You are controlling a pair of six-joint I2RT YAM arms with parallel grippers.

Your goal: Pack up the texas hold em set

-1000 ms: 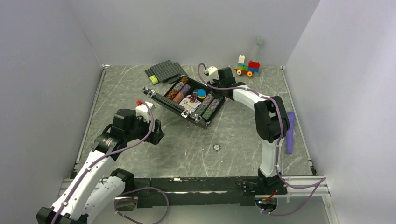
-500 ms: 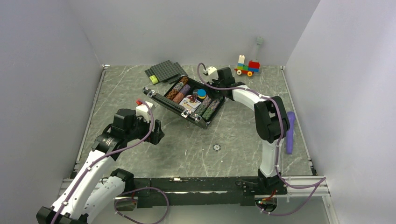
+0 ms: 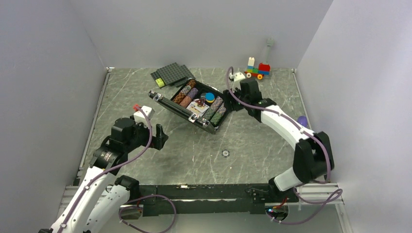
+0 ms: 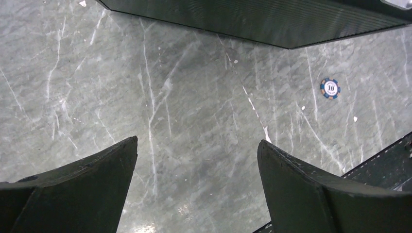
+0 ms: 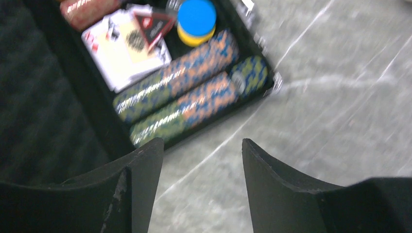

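Note:
The black briefcase (image 3: 212,127) lies open at the table's back centre, its lid (image 3: 171,105) tilted up on the near left side. Inside are multicoloured chip rows (image 5: 180,82), cards (image 5: 124,51) and a blue disc (image 5: 196,16). One loose chip (image 3: 225,153) (image 4: 330,88) lies on the table in front of the case. My right gripper (image 3: 228,100) (image 5: 202,141) hangs open just off the case's right end, nothing between its fingers. My left gripper (image 3: 163,138) (image 4: 198,141) is wide open above bare table, near the lid (image 4: 243,19), left of the loose chip.
Dark grey studded baseplates (image 3: 172,74) lie behind the case at the back left. A colourful brick toy car (image 3: 257,71) stands at the back right. A purple object (image 3: 302,119) lies near the right wall. A black rail (image 3: 204,191) runs along the near edge.
My right arm has drawn back from over the case to its right end and its jaws have opened. My left arm has barely moved.

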